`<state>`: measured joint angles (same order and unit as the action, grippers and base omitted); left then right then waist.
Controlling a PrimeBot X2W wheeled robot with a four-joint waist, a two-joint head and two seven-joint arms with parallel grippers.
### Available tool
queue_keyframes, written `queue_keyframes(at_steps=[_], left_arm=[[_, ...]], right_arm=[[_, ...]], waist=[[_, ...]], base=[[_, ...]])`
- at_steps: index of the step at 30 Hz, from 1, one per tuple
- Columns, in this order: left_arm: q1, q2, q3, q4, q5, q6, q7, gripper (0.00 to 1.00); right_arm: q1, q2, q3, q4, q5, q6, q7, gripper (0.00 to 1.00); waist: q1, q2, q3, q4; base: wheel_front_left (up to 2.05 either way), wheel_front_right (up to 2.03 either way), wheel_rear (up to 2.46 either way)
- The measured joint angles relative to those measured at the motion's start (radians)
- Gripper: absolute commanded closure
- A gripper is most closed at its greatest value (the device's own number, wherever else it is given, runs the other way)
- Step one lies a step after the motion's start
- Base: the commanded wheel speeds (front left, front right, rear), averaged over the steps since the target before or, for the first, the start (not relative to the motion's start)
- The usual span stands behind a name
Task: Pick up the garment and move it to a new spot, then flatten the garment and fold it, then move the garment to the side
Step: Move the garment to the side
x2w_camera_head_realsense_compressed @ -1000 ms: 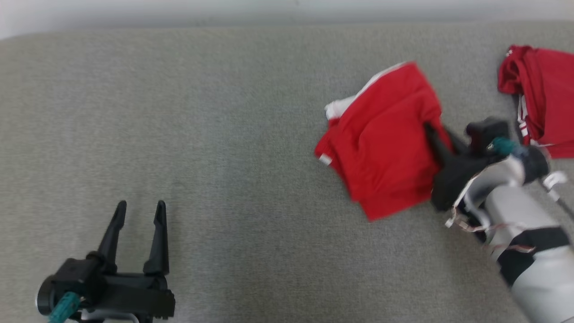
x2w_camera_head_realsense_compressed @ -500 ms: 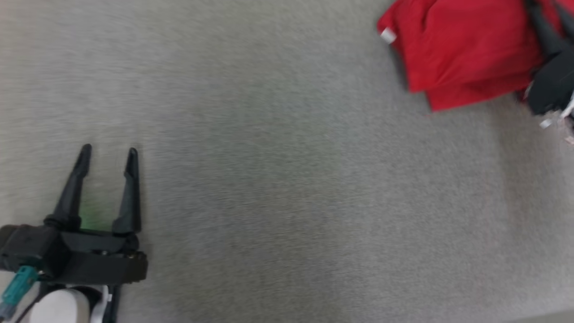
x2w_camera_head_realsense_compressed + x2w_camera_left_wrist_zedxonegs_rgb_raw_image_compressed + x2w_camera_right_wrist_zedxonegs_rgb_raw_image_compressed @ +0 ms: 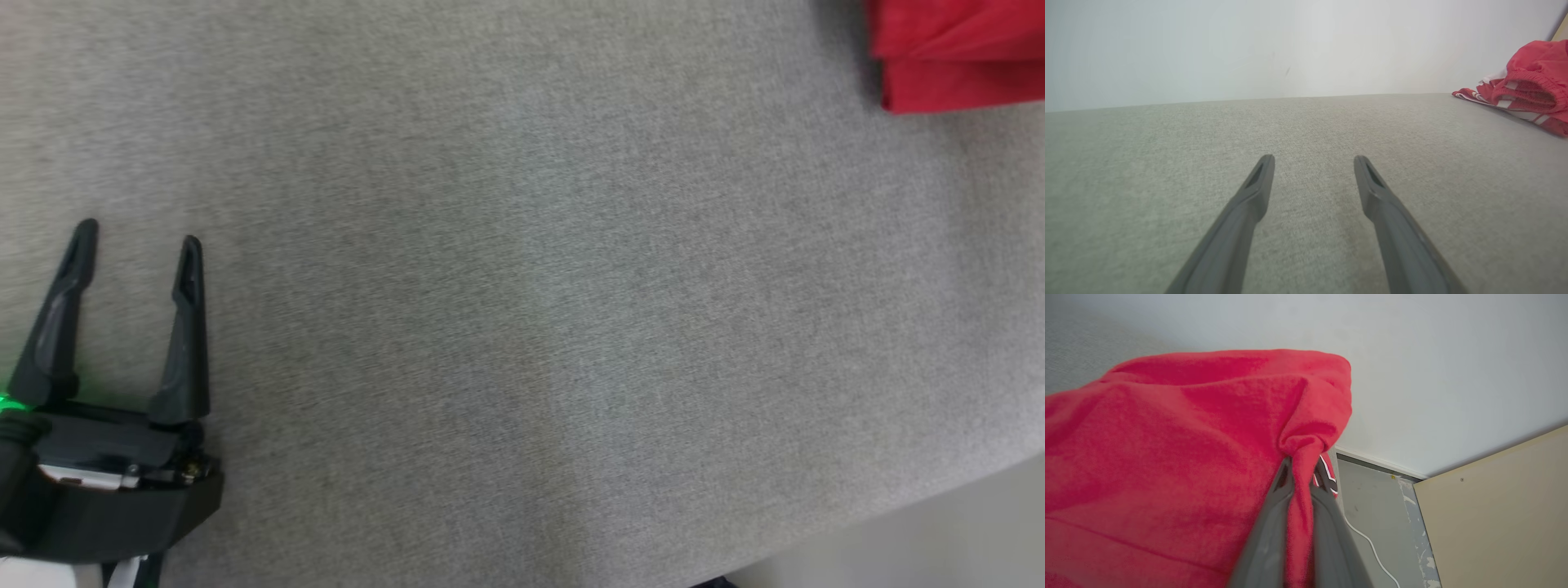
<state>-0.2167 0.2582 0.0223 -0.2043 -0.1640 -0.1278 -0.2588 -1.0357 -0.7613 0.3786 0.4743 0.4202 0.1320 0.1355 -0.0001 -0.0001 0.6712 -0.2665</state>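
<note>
The garment (image 3: 955, 57) is red cloth, folded, and its lower edge shows at the top right corner of the head view on the grey padded surface (image 3: 522, 286). In the right wrist view the garment (image 3: 1188, 437) bulges up to the left, and my right gripper (image 3: 1300, 465) is shut on a bunched pinch of its edge. My left gripper (image 3: 139, 237) sits at the lower left of the head view, far from the garment, open with nothing between its fingers. In the left wrist view the left gripper (image 3: 1313, 160) hovers low over bare grey fabric.
Another red garment with white stripes (image 3: 1527, 94) lies crumpled at the far right of the left wrist view, near a pale wall. The surface's near edge (image 3: 898, 506) runs across the lower right of the head view. A beige board (image 3: 1494, 506) and a white cable (image 3: 1372, 543) stand beyond.
The head camera has swung down, and my right gripper has carried the garment right, to the picture's top right corner and the right arm left the picture. Both grippers keep their states.
</note>
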Motion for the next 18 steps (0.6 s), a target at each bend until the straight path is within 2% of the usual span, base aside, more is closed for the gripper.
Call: queue_keyframes(at_steps=[2,7,12,13,15,16,17,18], left_arm=[[0.004,0.005,0.002,-0.022,0.000,0.004,0.005,0.00],[0.014,0.021,0.009,-0.053,0.000,0.006,0.018,0.00],[0.010,0.023,0.009,-0.056,-0.005,0.006,0.017,0.00],[0.009,0.023,0.008,-0.056,-0.006,0.006,0.015,0.00],[0.005,0.021,0.005,-0.055,-0.007,0.007,0.012,0.00],[0.002,0.020,0.004,-0.053,-0.009,0.007,0.012,0.00],[0.000,0.019,0.003,-0.051,-0.010,0.007,0.011,0.00],[-0.001,0.019,0.002,-0.048,-0.011,0.007,0.009,0.00]], right_arm=[[-0.017,-0.015,0.000,0.010,-0.010,0.000,0.005,1.00],[-0.073,0.000,0.003,0.055,-0.030,0.000,0.004,1.00],[-0.117,0.007,-0.005,0.099,-0.067,0.000,-0.006,1.00],[-0.119,0.010,-0.005,0.107,-0.072,0.000,-0.008,0.82],[-0.133,0.016,-0.017,0.124,-0.086,0.000,-0.014,0.59],[-0.140,0.015,-0.021,0.130,-0.097,0.000,-0.016,0.36],[-0.145,0.016,-0.022,0.134,-0.107,0.000,-0.017,0.00],[-0.147,0.017,-0.025,0.139,-0.111,0.000,-0.017,0.00]], waist=[[0.0000,0.0000,0.013,-0.014],[-0.0002,-0.0002,0.045,-0.041],[-0.0003,-0.0004,0.063,-0.041],[-0.0003,-0.0003,0.064,-0.039],[-0.0002,-0.0003,0.067,-0.035],[-0.0003,-0.0003,0.068,-0.033],[-0.0003,-0.0003,0.069,-0.031],[-0.0003,-0.0002,0.069,-0.029]], base=[[0.00,0.00,0.00],[0.00,0.00,0.00],[0.00,0.00,0.00],[0.00,0.00,0.00],[0.00,0.00,0.00],[0.00,0.00,0.00],[0.00,0.00,0.00],[0.00,0.00,0.00]])
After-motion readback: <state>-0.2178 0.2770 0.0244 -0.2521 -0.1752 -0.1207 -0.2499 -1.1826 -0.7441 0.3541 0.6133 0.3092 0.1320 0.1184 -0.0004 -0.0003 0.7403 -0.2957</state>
